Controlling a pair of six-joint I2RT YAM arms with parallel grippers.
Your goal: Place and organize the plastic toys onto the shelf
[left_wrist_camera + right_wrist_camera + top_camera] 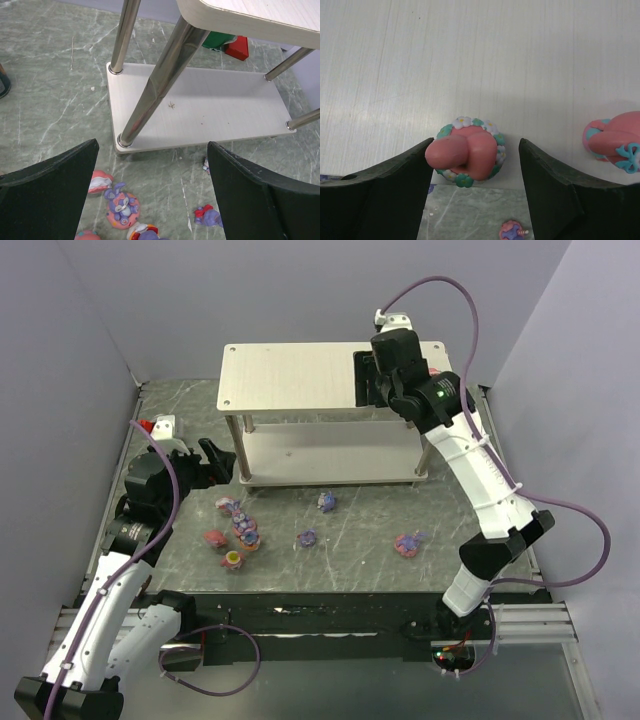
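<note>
two pink toys point(467, 152) sit on the pale shelf point(290, 375)'s top board. more toys point(240, 530) lie scattered on the desk point(370, 565).

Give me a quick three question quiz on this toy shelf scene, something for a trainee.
1. True or false: the lower board of the shelf holds several toys.
2. Pick one: the pink flower-ringed toy sits A) on the table, B) on the top board, C) on the lower board.
3. Name it: which gripper hangs over the top board, jaws open either side of that toy?
Key: 1 false; 2 B; 3 the right gripper.
</note>
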